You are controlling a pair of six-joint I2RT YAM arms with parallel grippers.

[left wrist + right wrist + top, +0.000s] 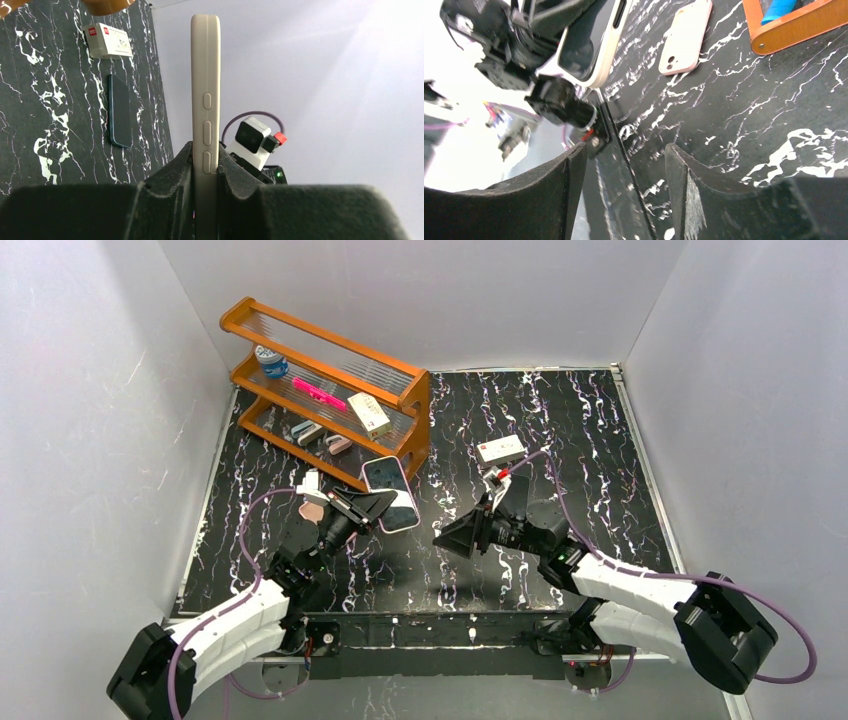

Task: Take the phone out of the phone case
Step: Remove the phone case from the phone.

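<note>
Black worktop (590,430) with white marble veining, enclosed by plain white walls. Left hand (205,167): matte black pads clenched on one end of the phone case (205,75), a smooth cream shell with rounded corners and three oval side buttons, seen edge-on from the wrist. Overhead, the dark glossy phone (390,490) sits inside its rim. Right hand (624,160): released, empty, just right of the case. A pink case (686,37) lies flat nearby. Orange wooden shelf (420,420) stands behind. Bare veined surface spans the lower centre.

Left hand (374,506) clamped on phone (390,485), right hand (445,538) spread.
</note>
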